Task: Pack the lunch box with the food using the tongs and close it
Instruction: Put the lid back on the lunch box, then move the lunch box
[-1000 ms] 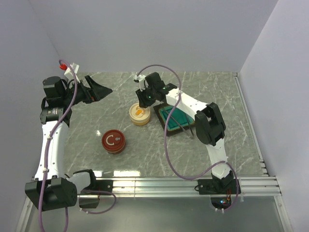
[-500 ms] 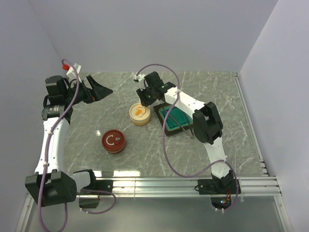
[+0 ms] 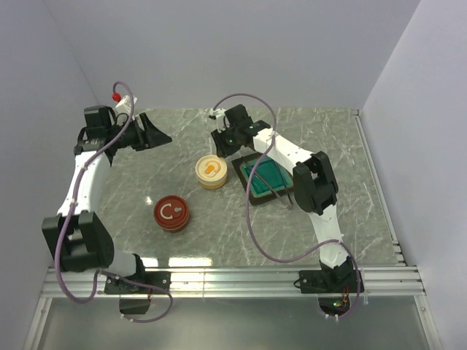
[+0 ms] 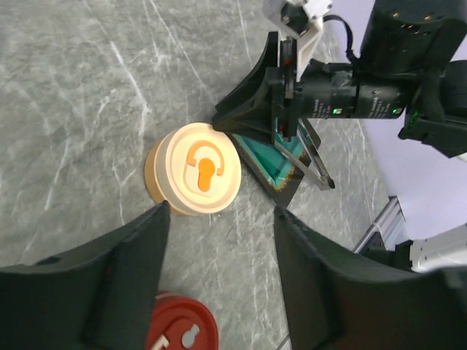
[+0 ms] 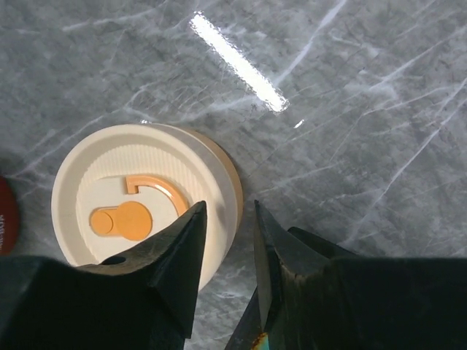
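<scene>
Status: the cream round lunch box point(image 4: 198, 177) sits on the table point(image 3: 350, 197) with its lid seated flat and the orange latch mark facing up. None of the food shows in any view, neither on the table nor on the visible part of the teal tray point(image 3: 271, 175). Judged from that, packing and closing are done or very nearly so. Whether the lid is fully pressed home cannot be told. The tongs point(image 4: 306, 162) appear to lie across the tray just beside the box, with one end past the tray's near corner, not in either gripper. The right gripper point(image 5: 229, 219) hovers just over the far rim of the lid, fingers a narrow gap apart with nothing between them. The left gripper point(image 3: 159, 137) is well apart from the box on the left, raised and aimed at it, fingers part open and empty. A red round container point(image 3: 171, 213), also lidded, stands nearer the arm bases and is untouched. Likely left to do: confirm the lid seal and clear both arms. Surface is a grey-green marbled sheet with one bright glare streak in the right wrist view. There is an aluminium rail point(image 3: 277, 277) at the near edge. Plain pale walls point(image 3: 219, 51) enclose three sides.
</scene>
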`<state>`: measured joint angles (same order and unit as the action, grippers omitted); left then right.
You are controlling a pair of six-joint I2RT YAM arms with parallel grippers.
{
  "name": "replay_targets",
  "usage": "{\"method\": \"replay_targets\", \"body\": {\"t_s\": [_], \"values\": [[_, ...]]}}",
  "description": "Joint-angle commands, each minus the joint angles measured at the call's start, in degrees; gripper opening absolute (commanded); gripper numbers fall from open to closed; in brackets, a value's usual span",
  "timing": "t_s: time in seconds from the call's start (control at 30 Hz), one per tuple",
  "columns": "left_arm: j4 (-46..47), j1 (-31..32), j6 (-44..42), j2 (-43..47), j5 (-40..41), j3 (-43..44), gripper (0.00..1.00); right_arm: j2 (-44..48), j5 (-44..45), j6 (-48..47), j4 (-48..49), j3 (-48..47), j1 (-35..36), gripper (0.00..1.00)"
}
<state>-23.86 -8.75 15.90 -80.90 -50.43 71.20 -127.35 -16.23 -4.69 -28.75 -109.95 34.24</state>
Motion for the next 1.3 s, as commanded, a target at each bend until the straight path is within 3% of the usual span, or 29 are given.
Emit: {"method": "replay_targets", "body": {"t_s": [0.0, 0.17, 0.4, 0.67, 1.1, 1.27], "values": [[3.01, 2.15, -2.72, -5.82, -3.96, 4.12, 0.62, 4.29, -4.07, 3.28, 0.72, -2.99, -2.07, 0.43], [6.98, 5.14, -1.75, -15.06, -5.02, 8.68, 0.59, 3.43, -10.11, 9.68, 0.19, -5.01, -5.49, 0.60], [13.57, 8.05, 2.98, -28.50, -9.15, 12.38, 0.53, -1.93, -23.57, 22.61, 5.80, -5.54, -8.93, 0.56], [14.98, 11.04, 5.45, -37.30, -8.80, 16.25, 0.49, -7.20, -27.63, 29.99, 9.94, -6.42, -8.84, 0.55], [12.87, 13.15, 4.06, -43.72, -5.56, 19.41, 0.47, -7.92, -24.47, 29.21, 9.77, -4.49, -8.66, 0.49], [4.17, 14.55, -2.62, -45.48, -3.70, 25.74, 0.55, -2.65, -22.62, 24.91, 7.05, -4.65, -10.24, 0.52]]}}
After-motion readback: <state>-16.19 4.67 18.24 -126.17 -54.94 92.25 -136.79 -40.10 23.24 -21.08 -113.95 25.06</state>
